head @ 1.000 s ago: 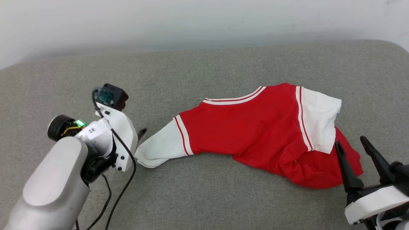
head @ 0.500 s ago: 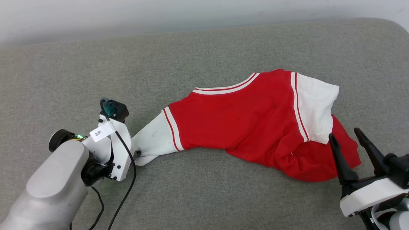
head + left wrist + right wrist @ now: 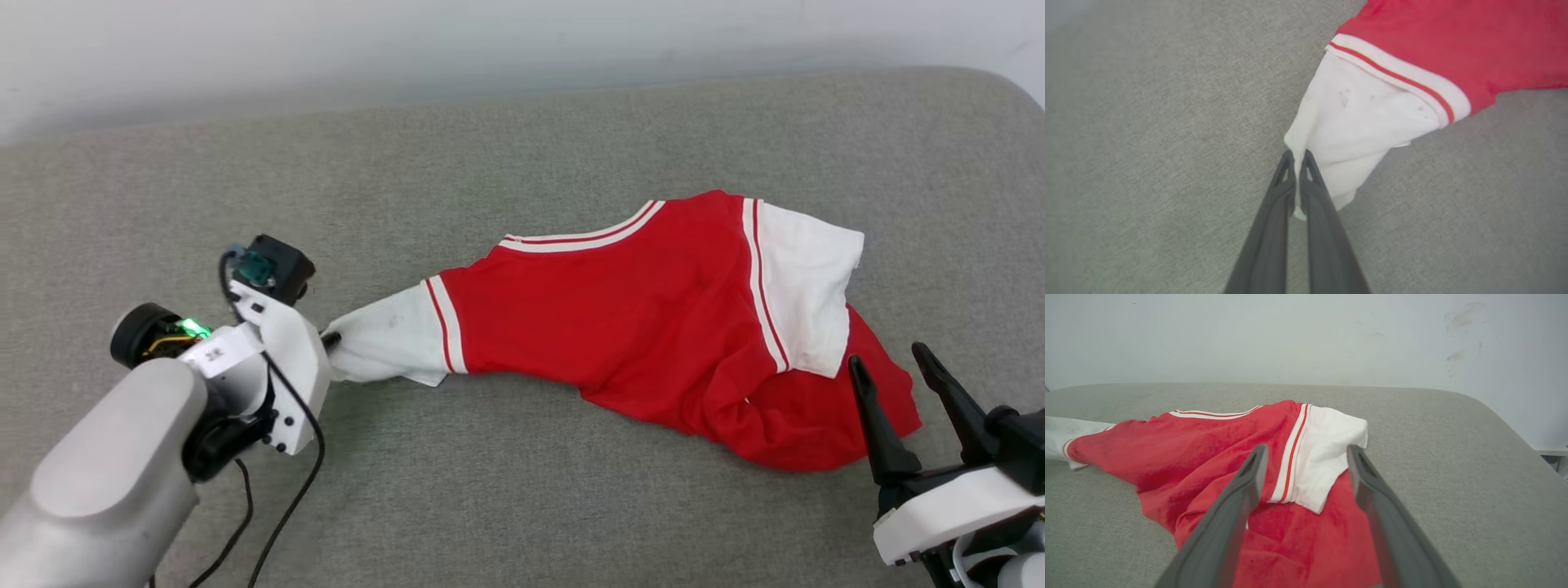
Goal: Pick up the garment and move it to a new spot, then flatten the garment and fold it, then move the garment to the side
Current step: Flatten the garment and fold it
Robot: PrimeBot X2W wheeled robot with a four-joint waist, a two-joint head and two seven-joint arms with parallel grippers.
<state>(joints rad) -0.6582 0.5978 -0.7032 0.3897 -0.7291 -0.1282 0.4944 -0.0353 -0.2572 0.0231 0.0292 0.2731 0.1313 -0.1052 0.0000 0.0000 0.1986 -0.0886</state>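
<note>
— Grey woven fabric is covering the padded surface, with a pale wall standing behind it; where is the shirt lying?
— Across the middle and right; the bright red soft T-shirt with white sleeves is stretching out rumpled, one sleeve pointing left.
— And the left gripper?
— Its wrist view is showing the dark fingers pressed together, pinching that sleeve's white edge; small specks are showing on the cloth there.
— What about the right gripper?
— Its jaws are standing spread, holding nothing, near the bunched red end; its wrist view is catching scuff marks on the wall.
</note>
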